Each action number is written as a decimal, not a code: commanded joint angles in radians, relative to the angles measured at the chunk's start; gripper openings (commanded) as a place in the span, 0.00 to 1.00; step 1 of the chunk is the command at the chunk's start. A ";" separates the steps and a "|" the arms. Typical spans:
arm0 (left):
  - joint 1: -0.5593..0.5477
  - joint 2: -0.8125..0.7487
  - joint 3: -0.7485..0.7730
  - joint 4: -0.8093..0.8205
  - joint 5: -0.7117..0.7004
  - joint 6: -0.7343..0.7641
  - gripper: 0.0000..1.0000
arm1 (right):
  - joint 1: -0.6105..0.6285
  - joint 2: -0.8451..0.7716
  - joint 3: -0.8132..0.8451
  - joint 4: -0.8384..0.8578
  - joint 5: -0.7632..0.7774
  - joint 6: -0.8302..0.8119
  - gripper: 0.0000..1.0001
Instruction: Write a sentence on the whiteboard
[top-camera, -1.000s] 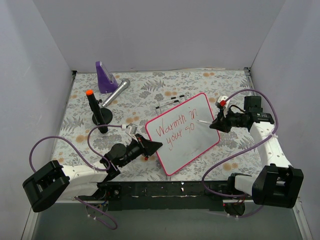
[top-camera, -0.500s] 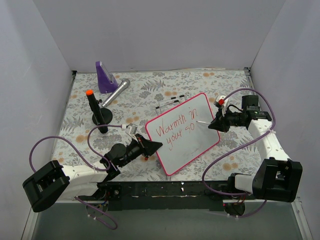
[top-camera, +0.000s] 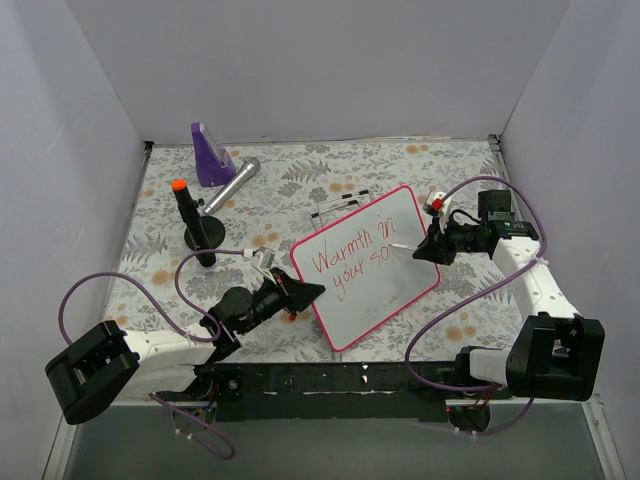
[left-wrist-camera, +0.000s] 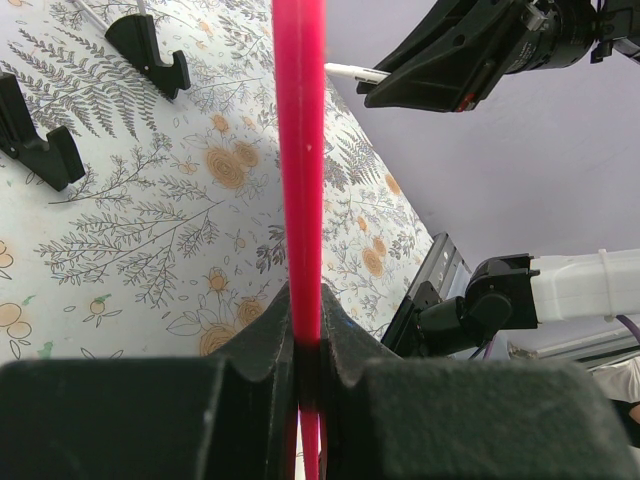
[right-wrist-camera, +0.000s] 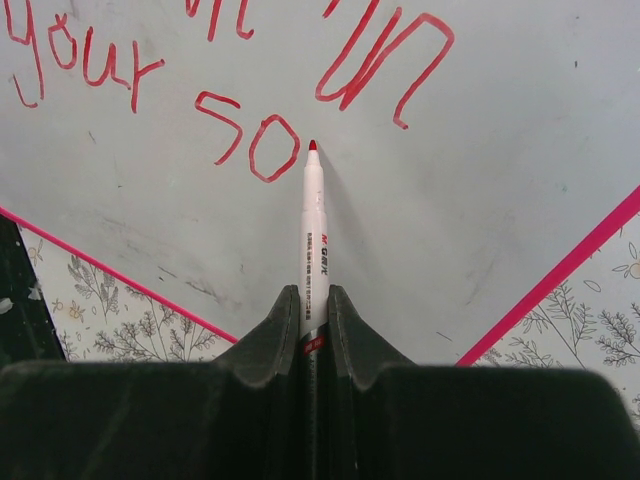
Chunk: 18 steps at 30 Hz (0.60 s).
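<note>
The whiteboard (top-camera: 385, 300), white with a pink-red frame, lies tilted mid-table. The sentence (top-camera: 345, 255) in red reads "Warmth in your so". My left gripper (top-camera: 312, 290) is shut on the board's left frame edge, which shows as a red bar (left-wrist-camera: 299, 150) in the left wrist view. My right gripper (top-camera: 428, 250) is shut on a white marker (right-wrist-camera: 314, 240). Its red tip (right-wrist-camera: 312, 146) is at the board just right of the "so" (right-wrist-camera: 250, 135). The board face (right-wrist-camera: 480, 150) fills the right wrist view.
A purple wedge (top-camera: 209, 155) and a silver microphone (top-camera: 232, 184) lie at the back left. A black stand with an orange-topped marker (top-camera: 190, 220) is left of the board. Black clip feet (left-wrist-camera: 150, 50) lie on the floral cloth. Grey walls enclose the table.
My right gripper has shifted slightly left with the marker, bringing its tip closer to the end of "so". The left arm and the board have not moved.
</note>
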 joint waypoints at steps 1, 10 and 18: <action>-0.002 -0.012 -0.001 0.078 0.025 0.021 0.00 | 0.005 0.009 -0.006 0.031 0.006 0.015 0.01; -0.002 -0.015 -0.002 0.078 0.021 0.022 0.00 | 0.007 0.009 -0.032 0.011 0.022 -0.008 0.01; -0.001 -0.020 -0.004 0.076 0.016 0.025 0.00 | 0.007 -0.012 -0.055 -0.012 0.035 -0.030 0.01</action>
